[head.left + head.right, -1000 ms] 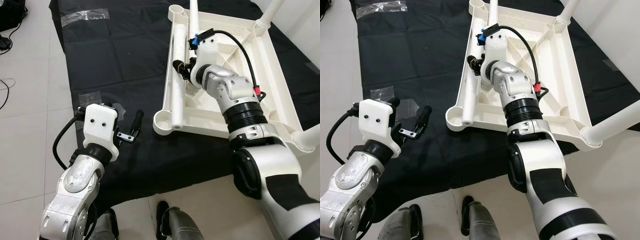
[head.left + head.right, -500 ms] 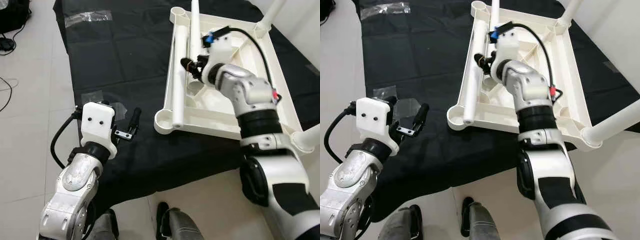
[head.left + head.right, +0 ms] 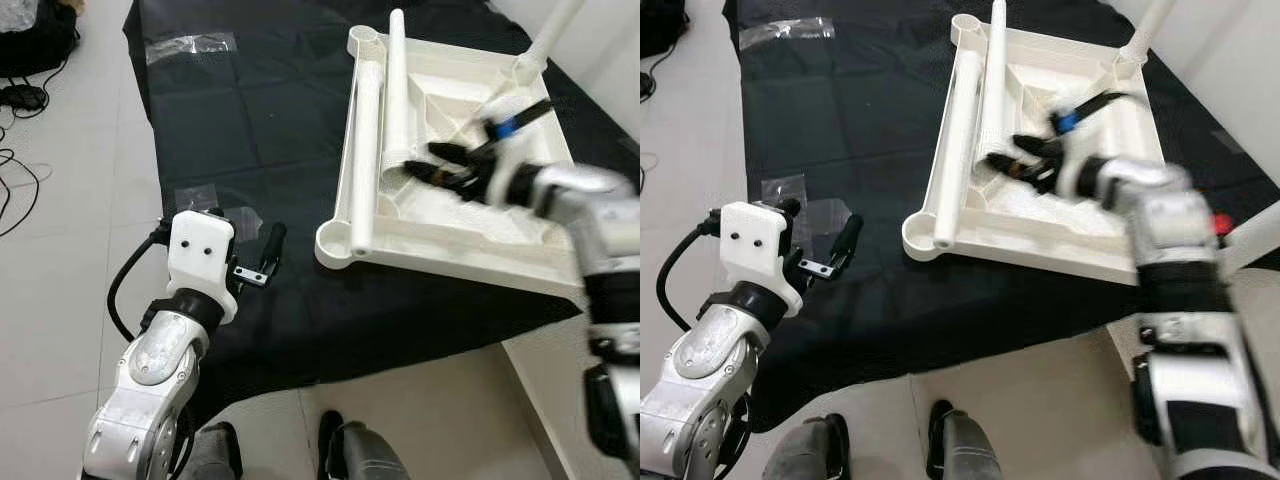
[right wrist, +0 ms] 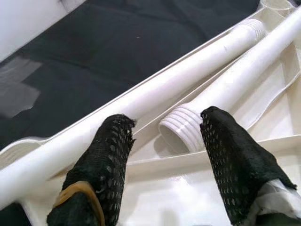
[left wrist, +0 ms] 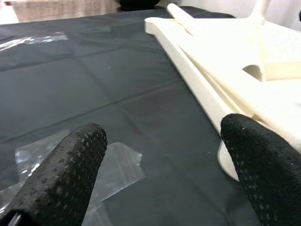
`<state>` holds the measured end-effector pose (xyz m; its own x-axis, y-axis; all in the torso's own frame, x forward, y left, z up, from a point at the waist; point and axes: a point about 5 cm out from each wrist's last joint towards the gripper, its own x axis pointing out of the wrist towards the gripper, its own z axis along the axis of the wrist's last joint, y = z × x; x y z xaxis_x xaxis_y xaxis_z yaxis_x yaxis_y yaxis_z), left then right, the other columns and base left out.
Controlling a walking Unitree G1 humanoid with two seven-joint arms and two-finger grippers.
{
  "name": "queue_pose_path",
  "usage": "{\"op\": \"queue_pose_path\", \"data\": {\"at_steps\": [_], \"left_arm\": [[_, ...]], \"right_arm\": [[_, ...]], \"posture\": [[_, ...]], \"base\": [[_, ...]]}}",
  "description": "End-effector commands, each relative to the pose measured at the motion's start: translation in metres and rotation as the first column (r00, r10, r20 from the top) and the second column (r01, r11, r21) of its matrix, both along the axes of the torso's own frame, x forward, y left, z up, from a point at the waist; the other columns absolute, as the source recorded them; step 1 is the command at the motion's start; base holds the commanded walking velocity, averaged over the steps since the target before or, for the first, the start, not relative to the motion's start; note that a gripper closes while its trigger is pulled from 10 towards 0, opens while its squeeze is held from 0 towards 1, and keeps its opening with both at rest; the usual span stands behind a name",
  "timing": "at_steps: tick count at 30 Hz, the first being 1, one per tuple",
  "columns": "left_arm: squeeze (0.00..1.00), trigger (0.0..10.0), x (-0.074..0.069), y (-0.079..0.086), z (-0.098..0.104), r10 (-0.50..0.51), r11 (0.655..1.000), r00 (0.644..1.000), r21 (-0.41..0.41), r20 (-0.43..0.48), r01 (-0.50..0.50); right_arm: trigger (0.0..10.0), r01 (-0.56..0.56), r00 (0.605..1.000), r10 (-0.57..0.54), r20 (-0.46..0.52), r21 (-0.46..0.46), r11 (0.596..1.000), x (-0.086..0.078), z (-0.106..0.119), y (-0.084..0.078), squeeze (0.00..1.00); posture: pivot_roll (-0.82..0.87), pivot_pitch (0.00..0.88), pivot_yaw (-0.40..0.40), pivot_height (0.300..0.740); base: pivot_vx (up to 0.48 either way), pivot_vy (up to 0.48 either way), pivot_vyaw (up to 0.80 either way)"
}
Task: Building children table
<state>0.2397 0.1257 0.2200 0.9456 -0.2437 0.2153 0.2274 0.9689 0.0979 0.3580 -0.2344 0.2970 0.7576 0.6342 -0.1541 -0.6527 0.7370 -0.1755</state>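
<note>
The left pincer (image 3: 262,258) hangs over the black cloth (image 3: 230,110), near a bit of clear plastic (image 3: 195,195). Its two fingers are spread wide with nothing between them.

Next comes the white table top (image 3: 450,240). It lies upside down on the cloth on a work table. Two loose white legs lie in it along its left edge. The outer leg (image 3: 362,160) and the inner leg (image 3: 397,95) lie side by side, long ways, pointing away from the robot. The inner leg's screw end (image 4: 181,129) points back toward the robot.

The right pincer (image 3: 445,168) hangs just at that screw end. Its fingers (image 4: 110,155) are spread, one on each side, and pinch nothing yet.

To do this step well, I think it should go a little further up the leg, close on the smooth part, not the screw ridges, and squeeze it firmly so the round leg cannot roll.
</note>
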Motion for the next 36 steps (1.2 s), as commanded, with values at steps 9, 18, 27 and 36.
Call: {"op": "queue_pose_path", "data": {"at_steps": [9, 18, 27, 36], "left_arm": [[0.00, 10.0, -0.001, 0.000, -0.006, -0.009, 1.000, 1.000, 0.003, -0.019, 0.009], [0.00, 10.0, -0.007, -0.005, -0.011, -0.028, 1.000, 0.999, -0.007, -0.041, 0.027], [0.00, 10.0, -0.008, -0.007, -0.010, -0.018, 1.000, 0.999, -0.014, -0.035, 0.017], [0.00, 10.0, -0.009, -0.006, -0.010, -0.006, 1.000, 0.999, -0.015, -0.034, 0.005]], "right_arm": [[10.0, 0.074, 0.995, -0.066, -0.075, 0.115, 0.991, 0.006, -0.001, 0.016, 0.00], [10.0, 0.217, 0.917, -0.135, -0.376, 0.185, 0.958, 0.018, -0.035, 0.059, 0.00], [10.0, 0.370, 0.873, -0.274, -0.403, 0.182, 0.911, 0.035, -0.021, 0.064, 0.00], [10.0, 0.375, 0.830, -0.260, -0.494, 0.149, 0.915, 0.032, -0.031, 0.076, 0.00]], "posture": [[-0.02, 0.187, -0.083, 0.740], [-0.01, 0.189, -0.092, 0.740], [-0.02, 0.189, -0.111, 0.740], [-0.02, 0.195, -0.122, 0.740]], "base": [[0.000, 0.000, 0.00], [0.000, 0.000, 0.00], [0.000, 0.000, 0.00], [0.000, 0.000, 0.00]]}}
